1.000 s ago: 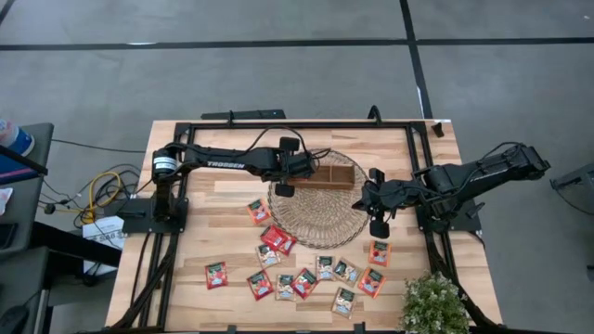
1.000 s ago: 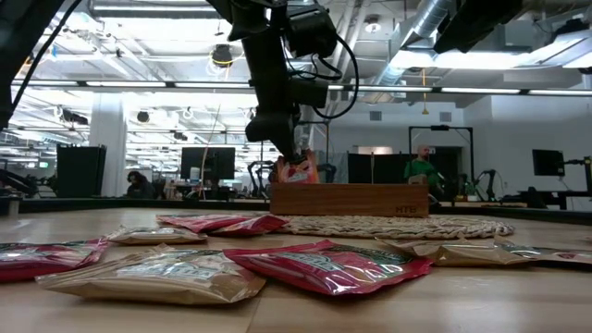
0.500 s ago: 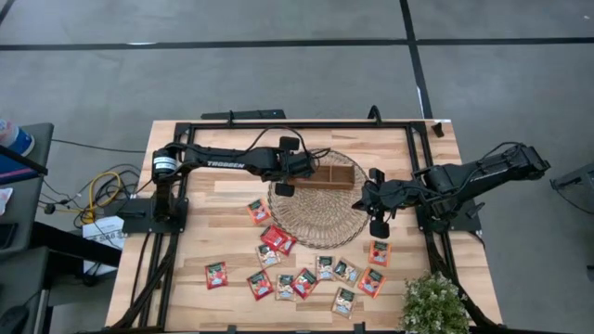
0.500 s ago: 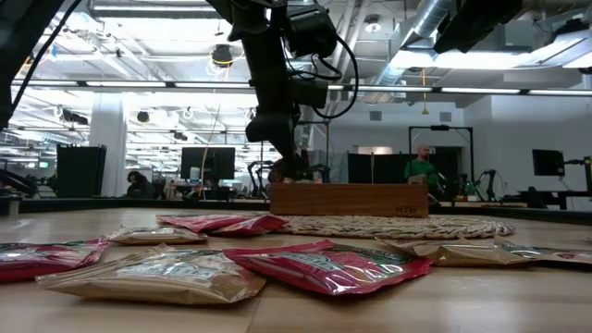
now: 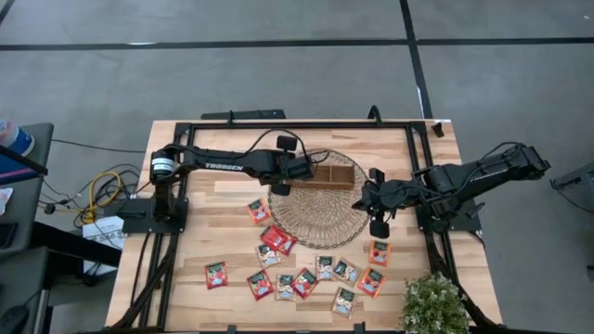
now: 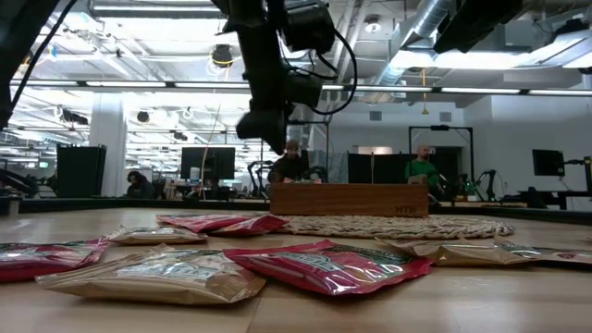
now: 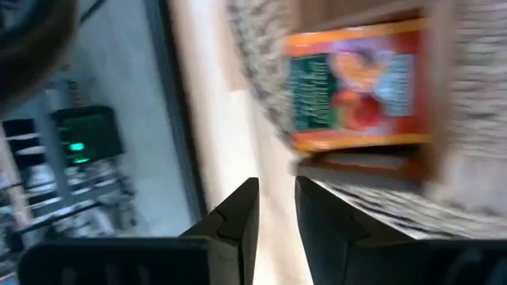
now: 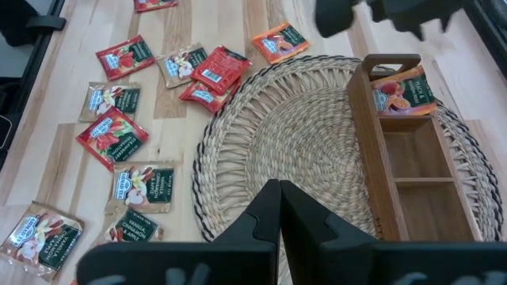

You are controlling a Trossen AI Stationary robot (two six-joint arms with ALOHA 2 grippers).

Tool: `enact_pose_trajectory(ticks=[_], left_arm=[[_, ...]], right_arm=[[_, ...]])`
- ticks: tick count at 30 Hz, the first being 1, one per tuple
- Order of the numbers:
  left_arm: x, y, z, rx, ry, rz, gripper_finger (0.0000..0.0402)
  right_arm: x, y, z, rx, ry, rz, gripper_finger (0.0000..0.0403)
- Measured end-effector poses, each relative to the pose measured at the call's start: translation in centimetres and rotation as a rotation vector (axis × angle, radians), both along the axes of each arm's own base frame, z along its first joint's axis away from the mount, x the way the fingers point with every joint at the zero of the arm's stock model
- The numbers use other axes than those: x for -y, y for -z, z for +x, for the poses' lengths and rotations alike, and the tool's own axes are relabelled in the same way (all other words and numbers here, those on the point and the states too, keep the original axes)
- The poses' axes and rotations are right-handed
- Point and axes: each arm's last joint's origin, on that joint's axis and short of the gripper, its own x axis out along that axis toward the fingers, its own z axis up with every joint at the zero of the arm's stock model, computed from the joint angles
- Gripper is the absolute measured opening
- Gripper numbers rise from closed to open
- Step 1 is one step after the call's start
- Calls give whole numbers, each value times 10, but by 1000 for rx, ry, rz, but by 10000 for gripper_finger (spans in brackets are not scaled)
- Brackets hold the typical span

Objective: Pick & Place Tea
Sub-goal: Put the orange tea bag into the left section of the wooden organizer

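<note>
Red-orange and pale beige tea sachets (image 5: pixel 304 282) are scattered on the wooden table (image 5: pixel 186 278) at its near edge. About thirteen loose ones are counted from above, with two red ones overlapping, so the count is approximate. One potted plant (image 5: pixel 433 304) is seen at the near right corner. Beyond the sachets one round wicker mat (image 5: pixel 316 215) is laid, with a lone orange sachet (image 5: pixel 259 211) just beside its left rim. One brown wooden tray (image 5: pixel 339 186) with three compartments is set on the far part of the mat. One more sachet (image 8: pixel 402 93) is lying flat in the end compartment nearest the left arm; the other two compartments are seen bare. The left gripper (image 7: pixel 277 186) is held above that end of the tray, arm stretched across from the left. Its fingers are parted by a narrow gap and nothing is held. The right gripper (image 8: pixel 279 190) is hovered over the mat's right rim, arm bent in from the right, fingers pressed together and empty. Far off in the room, seated people are visible.
</note>
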Motion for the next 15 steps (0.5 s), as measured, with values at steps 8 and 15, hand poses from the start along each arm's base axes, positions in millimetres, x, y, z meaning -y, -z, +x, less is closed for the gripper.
enact_pose_trajectory(ticks=[8, 15], left_arm=[[20, -34, -27, 109, -75, -349, 74], [29, -72, -58, 210, -172, -561, 74]], right_arm=[[0, 0, 0, -4, 0, -1, 0], [0, 0, 0, -4, 0, -1, 0]])
